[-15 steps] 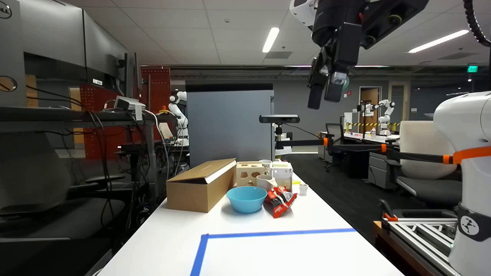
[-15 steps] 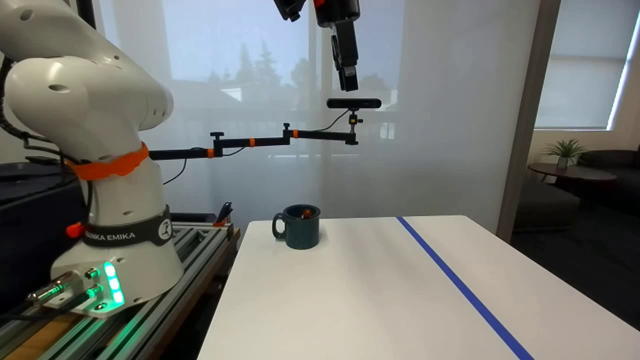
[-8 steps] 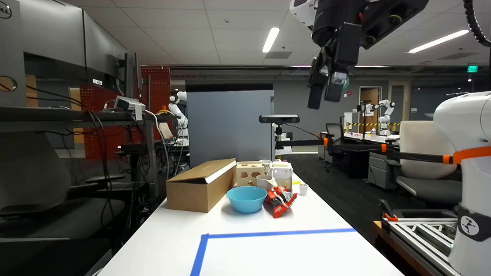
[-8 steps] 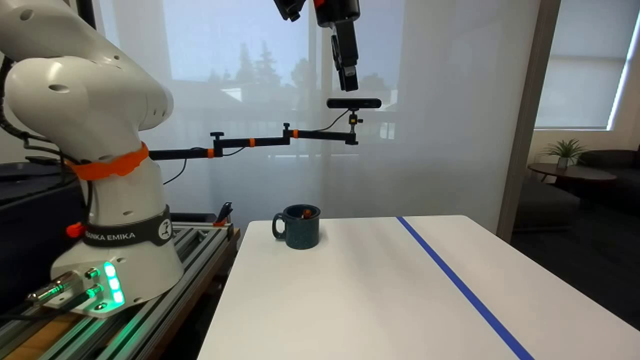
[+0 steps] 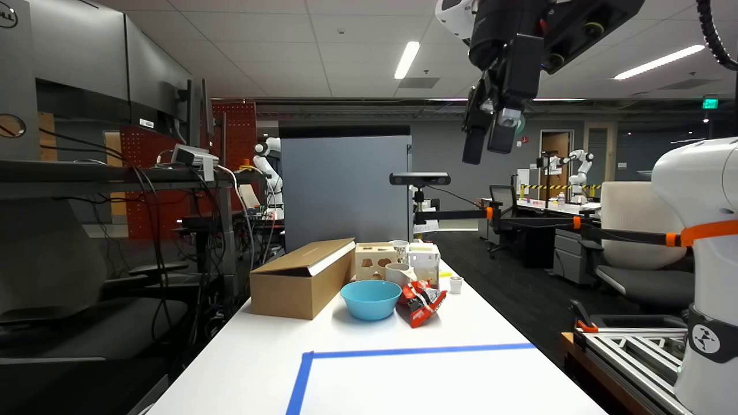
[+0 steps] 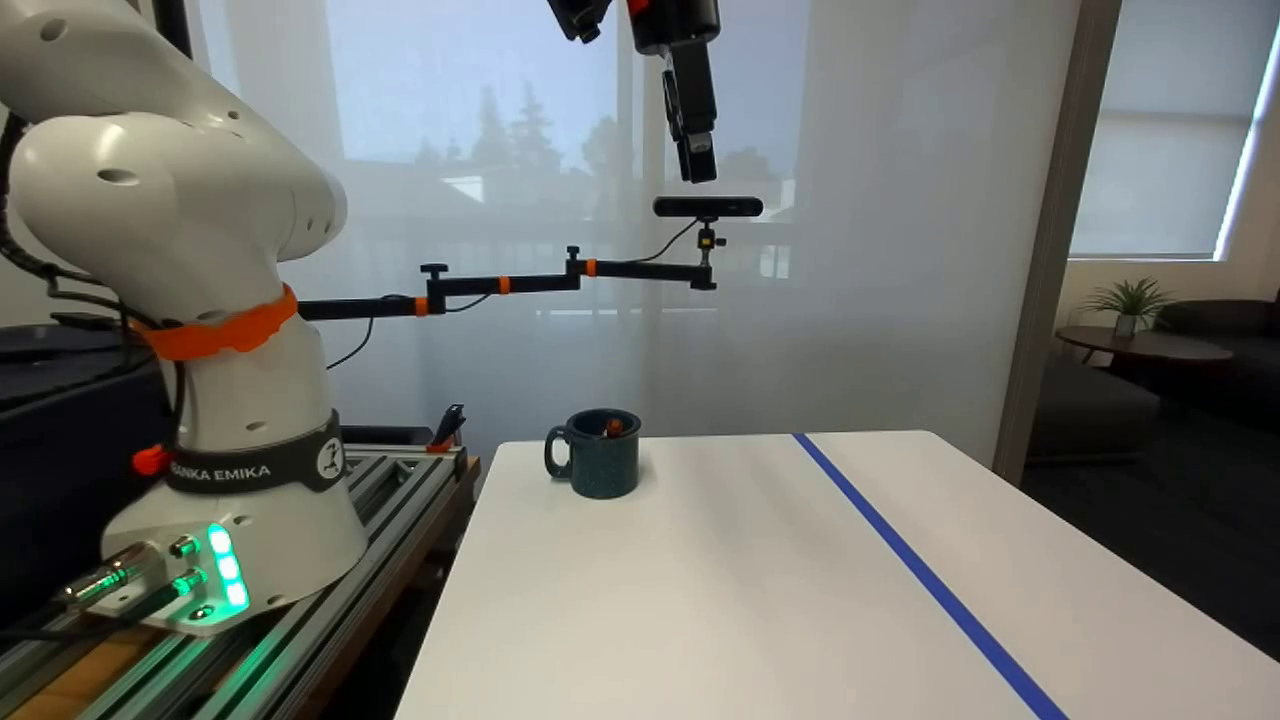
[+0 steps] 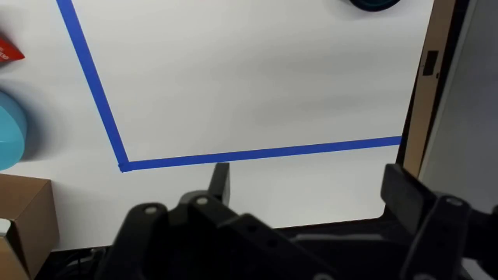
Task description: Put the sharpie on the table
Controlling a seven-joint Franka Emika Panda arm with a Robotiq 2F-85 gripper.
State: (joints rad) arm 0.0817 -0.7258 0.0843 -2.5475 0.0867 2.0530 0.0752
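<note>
The white table with blue tape lines shows in both exterior views [image 5: 403,380] [image 6: 680,600] and in the wrist view [image 7: 233,97]. My gripper [image 5: 487,147] hangs high above the table with its fingers pointing down; it also shows in an exterior view [image 6: 697,165]. In the wrist view the gripper [image 7: 307,167] is open, with its fingers wide apart and nothing between them. I cannot make out a sharpie. A dark green mug [image 6: 605,465] stands upright on the table with a small orange-brown thing [image 6: 614,428] in its mouth. The wrist view shows only the mug's edge [image 7: 375,4].
A brown cardboard box [image 5: 282,297], a blue bowl [image 5: 371,302] and a red bag [image 5: 425,308] stand at one end of the table. Mugs, pale boxes and a small white cup [image 5: 455,285] are behind them. A camera [image 6: 707,207] on a black arm sticks out from the robot's base.
</note>
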